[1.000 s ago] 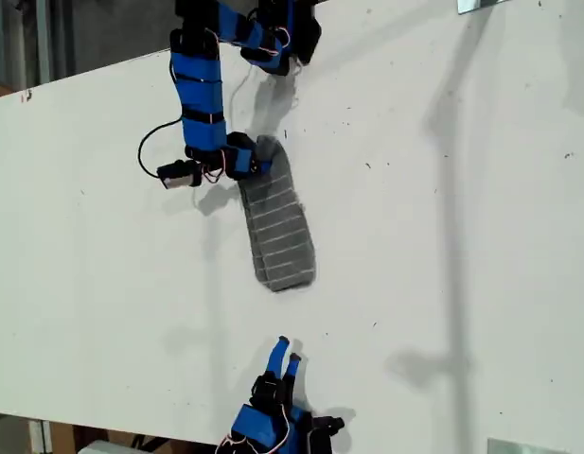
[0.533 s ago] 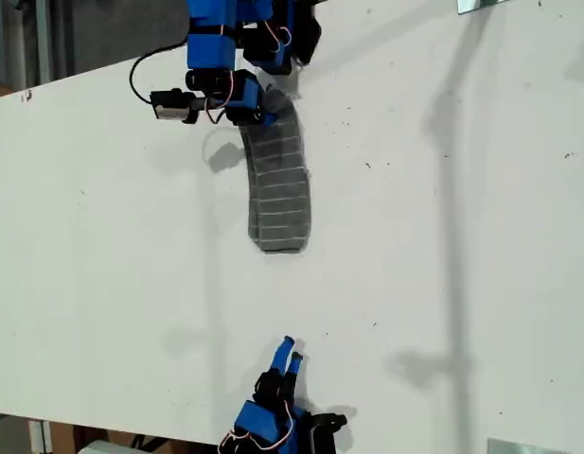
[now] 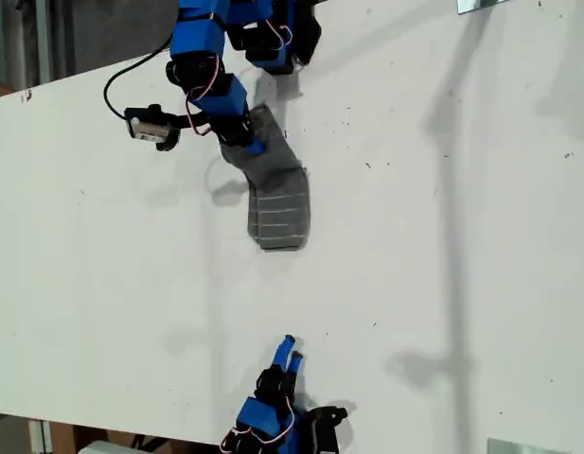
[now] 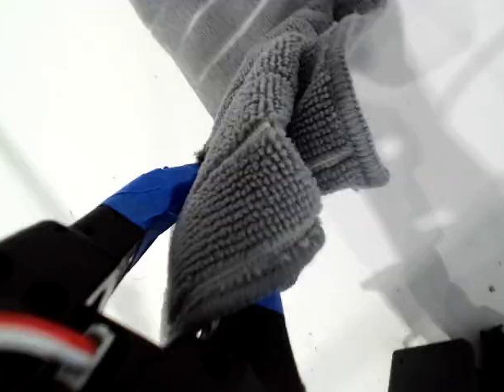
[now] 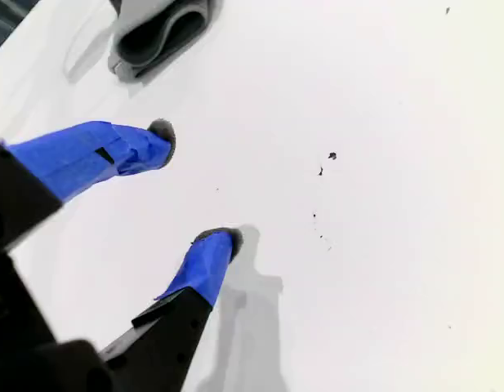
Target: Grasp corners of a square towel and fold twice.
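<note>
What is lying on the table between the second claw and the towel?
Nothing: in the exterior view only bare white table lies between my second claw and the towel. The second wrist view shows the same.

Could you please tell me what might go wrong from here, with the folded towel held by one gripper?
1. My first gripper pinches only one end of the grey striped soft towel. In the first wrist view the cloth bunches over the jaws, so layers could slip out and the fold could open.
2. The towel's far end rests on the white table, so further pulling might drag and skew it.
3. My second gripper is open and away from the towel, so nothing steadies that free end.
</note>
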Motion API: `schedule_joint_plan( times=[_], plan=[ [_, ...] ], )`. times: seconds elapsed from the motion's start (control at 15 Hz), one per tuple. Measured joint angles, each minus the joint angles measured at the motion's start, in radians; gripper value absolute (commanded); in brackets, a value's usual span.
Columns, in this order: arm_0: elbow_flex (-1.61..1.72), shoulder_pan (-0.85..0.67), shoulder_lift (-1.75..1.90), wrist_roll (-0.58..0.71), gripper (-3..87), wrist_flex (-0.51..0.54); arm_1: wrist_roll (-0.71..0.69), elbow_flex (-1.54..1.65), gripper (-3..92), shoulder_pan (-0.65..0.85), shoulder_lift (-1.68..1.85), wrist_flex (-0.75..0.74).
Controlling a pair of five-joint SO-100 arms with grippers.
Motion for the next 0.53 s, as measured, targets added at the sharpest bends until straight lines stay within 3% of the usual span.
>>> schedule_joint_plan(
  times=[0.53],
  plan=[
    [0.020, -0.021, 0.000, 0.074, 21.5, -0.014, -0.158, -0.781, -0.1, -0.021, -0.900, 0.055]
  ],
)
